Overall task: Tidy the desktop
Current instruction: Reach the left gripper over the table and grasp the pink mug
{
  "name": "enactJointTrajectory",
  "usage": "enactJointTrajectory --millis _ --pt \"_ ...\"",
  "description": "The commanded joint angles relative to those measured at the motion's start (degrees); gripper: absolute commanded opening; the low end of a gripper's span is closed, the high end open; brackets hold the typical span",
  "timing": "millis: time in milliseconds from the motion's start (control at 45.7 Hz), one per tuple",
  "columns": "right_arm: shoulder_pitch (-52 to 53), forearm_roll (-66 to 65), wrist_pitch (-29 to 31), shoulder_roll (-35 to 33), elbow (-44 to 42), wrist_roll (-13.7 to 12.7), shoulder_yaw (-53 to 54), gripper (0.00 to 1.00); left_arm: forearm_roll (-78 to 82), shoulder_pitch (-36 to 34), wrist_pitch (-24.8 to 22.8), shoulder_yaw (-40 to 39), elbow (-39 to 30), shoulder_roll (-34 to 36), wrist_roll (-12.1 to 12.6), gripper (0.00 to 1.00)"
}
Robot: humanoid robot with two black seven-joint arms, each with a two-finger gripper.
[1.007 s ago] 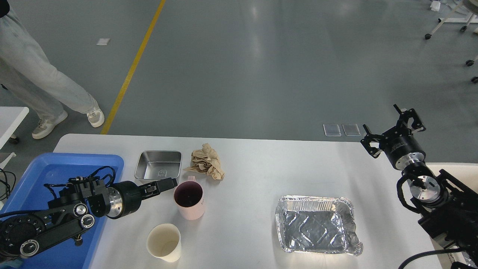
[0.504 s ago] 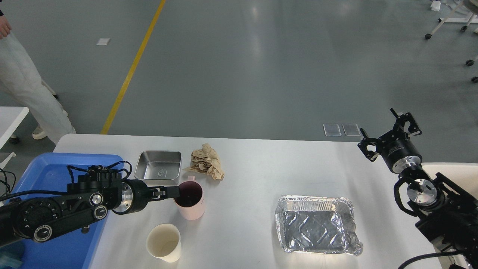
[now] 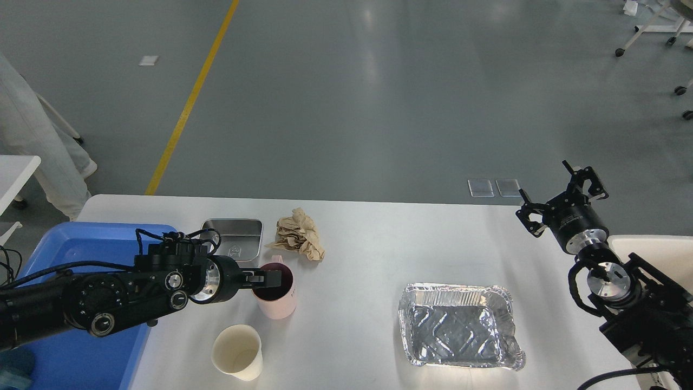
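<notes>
The desktop point(image 3: 379, 254) is a wide white-grey tabletop. On it stand a pink cup point(image 3: 277, 303), a white paper cup point(image 3: 238, 353), a crumpled brown paper point(image 3: 300, 234), a small steel tray point(image 3: 234, 236) and an empty foil tray point(image 3: 460, 325). My left gripper point(image 3: 269, 279) reaches in from the left, and its tip sits over the pink cup's near rim and opening. Its fingers are dark and cannot be told apart. My right gripper point(image 3: 563, 192) is open and empty above the table's far right corner.
A blue plastic tray point(image 3: 70, 244) lies at the table's left end under my left arm. A small white side table point(image 3: 13, 168) and a person's leg point(image 3: 32, 141) are at the far left. A white surface point(image 3: 649, 249) adjoins the right edge.
My left gripper has moved right, from beside the pink cup to over its rim. My right gripper has shifted slightly left and down. The person has walked off to the left.
</notes>
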Motion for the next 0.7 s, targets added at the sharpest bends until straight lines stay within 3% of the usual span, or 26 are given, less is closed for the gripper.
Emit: enactJointTrajectory --millis 0,153,307,416,679 --pt "-0.2 0.0 0.0 0.0 -0.2 0.0 0.0 1.00 -0.3 -1.1 -2.3 1.0 0.6 -1.0 0.0 0.61" --pt "-0.3 0.0 0.0 0.0 -0.3 -0.1 -0.3 1.00 -0.4 -2.3 -10.9 0.3 1.0 -0.2 0.2 0.34" --pt "-0.2 0.0 0.0 0.0 -0.3 -0.1 -0.3 1.00 -0.4 -2.5 -13.1 -0.8 1.0 0.1 0.2 0.23" --pt "-0.1 0.0 0.0 0.0 -0.2 0.0 -0.3 1.00 -1.5 -2.8 -16.2 -1.0 1.0 0.4 0.1 0.03" --pt "-0.3 0.0 0.1 -0.1 -0.2 -0.1 -0.4 1.00 -2.4 -2.8 -18.4 -1.6 1.0 1.1 -0.1 0.00"
